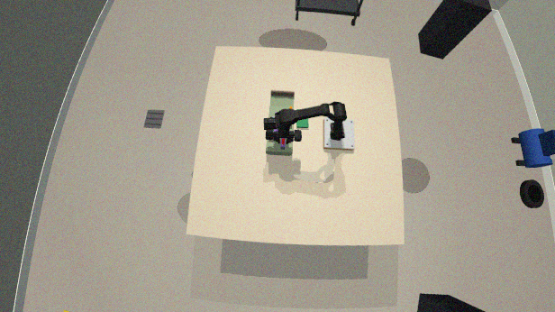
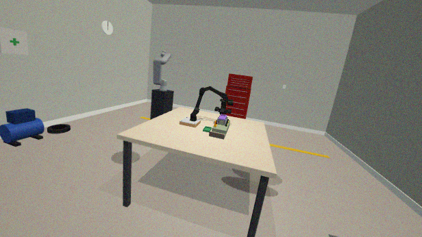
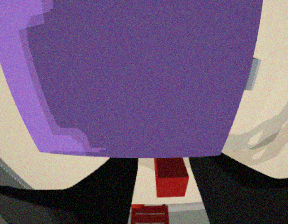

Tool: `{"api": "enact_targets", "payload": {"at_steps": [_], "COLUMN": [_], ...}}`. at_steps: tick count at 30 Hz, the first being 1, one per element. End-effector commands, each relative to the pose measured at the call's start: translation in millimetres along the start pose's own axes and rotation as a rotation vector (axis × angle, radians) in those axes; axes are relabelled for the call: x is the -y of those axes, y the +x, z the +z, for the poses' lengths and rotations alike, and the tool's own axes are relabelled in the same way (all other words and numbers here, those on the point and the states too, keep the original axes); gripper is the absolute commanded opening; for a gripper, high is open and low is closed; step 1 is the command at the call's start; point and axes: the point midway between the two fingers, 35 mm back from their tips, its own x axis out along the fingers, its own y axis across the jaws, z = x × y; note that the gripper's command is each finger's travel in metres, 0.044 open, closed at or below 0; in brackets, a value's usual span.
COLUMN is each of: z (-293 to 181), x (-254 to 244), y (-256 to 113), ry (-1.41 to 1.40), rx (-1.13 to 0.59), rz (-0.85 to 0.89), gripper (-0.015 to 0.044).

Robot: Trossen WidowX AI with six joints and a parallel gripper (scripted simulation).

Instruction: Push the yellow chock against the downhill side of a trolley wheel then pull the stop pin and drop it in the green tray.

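Note:
The purple-topped trolley (image 1: pixel 276 131) (image 2: pixel 222 118) (image 3: pixel 145 80) stands on the pale green ramp (image 1: pixel 281 99) (image 2: pixel 220 129). The chock's orange handle (image 1: pixel 291 108) (image 2: pixel 215 124) shows on the trolley's downhill side, near the ramp's tray-side edge; its contact with a wheel is hidden. The red pin head (image 1: pixel 283 142) (image 3: pixel 171 184) stands upright at the uphill end. My gripper (image 1: pixel 283 135) (image 2: pixel 223 110) (image 3: pixel 163 143) is open, pointing down over the uphill end. In the wrist view the head shows between the separated fingers, nearer the right one. The green tray (image 1: pixel 303 123) (image 2: pixel 207 129) lies beside the ramp.
The arm's white base plate (image 1: pixel 331 143) (image 2: pixel 185 122) stands beyond the tray, and the arm reaches from it above the tray side to the ramp. The trolley's purple top is very close to the wrist camera. A red cabinet (image 2: pixel 238 96) (image 3: pixel 150 216) stands beyond the table.

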Motion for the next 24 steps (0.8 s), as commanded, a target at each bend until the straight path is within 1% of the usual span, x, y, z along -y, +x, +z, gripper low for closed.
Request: {"api": "enact_targets", "payload": {"at_steps": [1,2,11,12,24], "z": [0.1,0.1,0.1,0.1,-1.3], "x": [-0.3,-0.3,-0.3,-0.3,1.1], "y": [-0.6,-0.6,-0.6,-0.8,-10.5], "ry": [0.0,0.0,0.0,0.0,0.006], "rx": [0.0,0.0,0.0,0.0,-0.002], "rz": [0.001,0.001,0.001,0.001,-0.002], "gripper": [0.0111,0.0085,0.0025,0.0,0.0]}}
